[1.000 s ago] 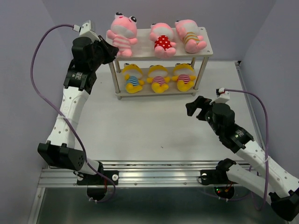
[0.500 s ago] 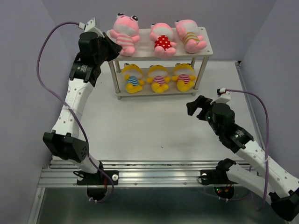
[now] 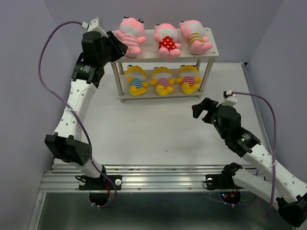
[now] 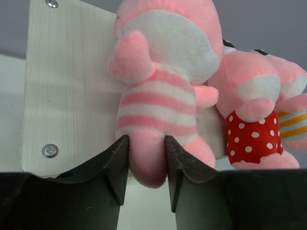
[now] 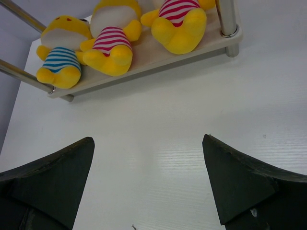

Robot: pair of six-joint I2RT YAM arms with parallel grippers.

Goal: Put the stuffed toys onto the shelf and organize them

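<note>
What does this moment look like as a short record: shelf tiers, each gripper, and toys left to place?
shelf top tier: pink-striped toy, polka-dot toy, orange-striped toy, all pink
lower tier: blue-striped yellow toy, middle yellow toy, right yellow toy
left gripper: opening around the pink-striped toy's leg at the top board's left end
right gripper: open, empty, over the table in front of the shelf
toys off the shelf: none in view
</note>
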